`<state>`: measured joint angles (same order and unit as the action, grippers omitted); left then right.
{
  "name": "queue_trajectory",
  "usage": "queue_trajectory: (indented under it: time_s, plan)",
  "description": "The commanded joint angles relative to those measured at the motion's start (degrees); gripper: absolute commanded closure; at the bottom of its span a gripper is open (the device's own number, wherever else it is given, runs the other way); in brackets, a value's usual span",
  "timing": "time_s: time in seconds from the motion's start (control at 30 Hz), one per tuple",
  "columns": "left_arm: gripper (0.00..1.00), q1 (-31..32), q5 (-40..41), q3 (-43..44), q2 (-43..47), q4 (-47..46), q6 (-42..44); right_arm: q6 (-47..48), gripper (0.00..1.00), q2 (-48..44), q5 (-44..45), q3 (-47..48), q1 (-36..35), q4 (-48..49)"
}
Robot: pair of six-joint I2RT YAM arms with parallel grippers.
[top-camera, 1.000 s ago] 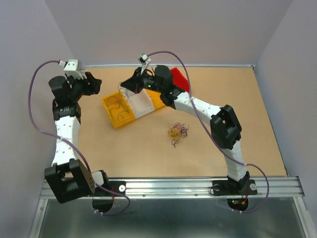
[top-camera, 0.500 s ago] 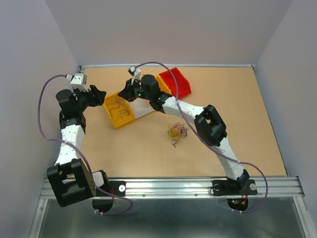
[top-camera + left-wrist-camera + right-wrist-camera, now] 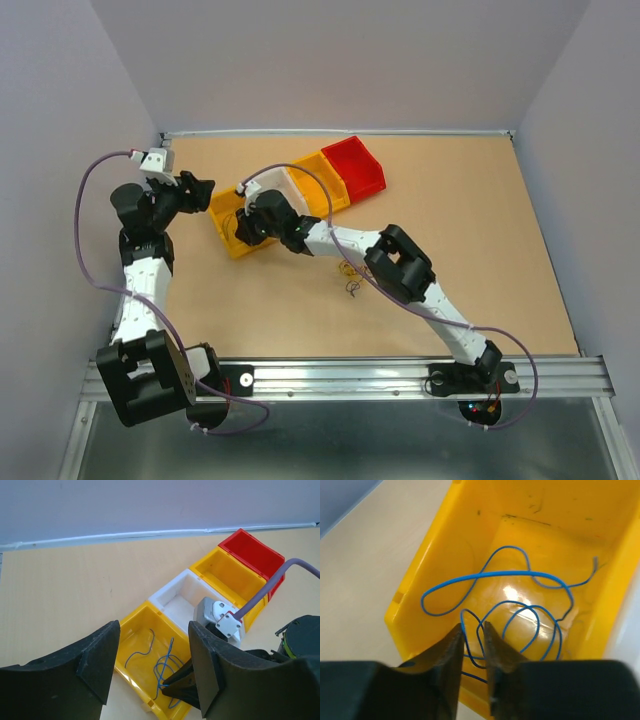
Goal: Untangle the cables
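Right gripper [image 3: 472, 630] moves down over leftmost yellow bin [image 3: 420, 580], jaws barely parted above binned blue wires [image 3: 520, 572]; left gripper [image 3: 152, 630] gapes empty; I judge mixed clump [image 3: 350, 272] still unsorted.

Four bins stand in a row, one near yellow bin [image 3: 132, 617], one white bin [image 3: 185, 597], another yellow bin [image 3: 225, 575] and one red bin [image 3: 252, 555], plus one clump of cables [image 3: 350, 280]
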<state>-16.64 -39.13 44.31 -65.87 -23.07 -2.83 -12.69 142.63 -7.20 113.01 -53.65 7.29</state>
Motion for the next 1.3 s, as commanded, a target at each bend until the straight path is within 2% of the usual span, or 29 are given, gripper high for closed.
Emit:
queue_trajectory:
  time_s: [0.0,0.03,0.2,0.4,0.43,0.47,0.53,0.57,0.63,0.67,0.7,0.73,0.77,0.87,1.0,1.13,1.27]
  plan:
    - [0.32,-0.41,-0.42,-0.54,4.07,-3.47,0.46,2.49,0.68,-5.85,1.75,1.95,1.09,1.24]
    - [0.32,-0.41,-0.59,-0.63,4.77,-3.47,0.54,2.93,0.63,-6.91,1.84,1.08,1.0,1.24]
    - [0.31,-0.32,-1.12,-0.72,6.54,-3.39,1.07,4.42,0.59,-12.63,2.98,-3.05,0.91,1.32]
    - [0.29,0.12,-8.32,0.51,6.45,-3.39,4.13,4.69,0.52,-20.7,4.21,-11.56,1.0,1.41]
    - [0.29,3.6,-7.11,1.99,4.89,-3.04,5.89,4.25,0.48,-25.51,8.48,-17.68,1.0,1.41]
    - [0.28,3.64,-7.1,2.0,4.87,-3.03,5.91,4.25,0.48,-25.56,8.52,-17.74,1.0,1.5]
    - [0.28,7.05,-4.3,2.79,3.13,-1.2,8.35,3.2,0.43,-32.65,11.84,-27.02,0.91,1.59]
    - [0.28,12.11,-0.98,3.75,2.24,-0.14,11.06,2.93,0.36,-35.81,14.82,-30.45,0.91,2.72]
    - [0.27,16.71,2.21,4.72,-0.47,2.05,13.63,1.89,0.31,-44.66,17.65,-42.1,0.91,4.13]
    - [0.27,21.95,3.96,5.51,-1.54,2.33,14.42,1.44,0.28,-47.41,20.71,-46.17,0.91,4.48]
    - [0.27,24.09,4.07,6.04,-2.76,2.5,15.13,0.83,0.27,-49.96,22.3,-49.52,0.91,5.18]
    - [0.28,25.59,3.89,6.57,-5.04,2.59,15.22,-0.66,0.27,-55.39,23.97,-52.6,1.0,5.28]
    - [0.28,27.17,3.37,8.05,-6.37,3.03,15.75,-1.63,0.27,-57.7,27.99,-58.98,1.0,5.28]
    - [0.28,34.73,4.76,12.18,-11.9,7.15,18.64,-4.71,0.27,-67.37,34.77,-69.9,1.18,5.19]
    - [0.29,45.0,8.19,16.41,-21.46,12.69,22.42,-8.22,0.27,-78.43,38.22,-80.45,1.7,5.1]
    - [0.31,49.94,7.76,21.58,-28.94,14.36,23.22,-10.5,0.3,-89.0,43.14,-87.41,1.79,5.28]
    - [0.34,51.97,6.35,25.9,-34.58,15.6,23.92,-10.87,0.32,-97.0,47.01,-91.74,1.88,7.38]
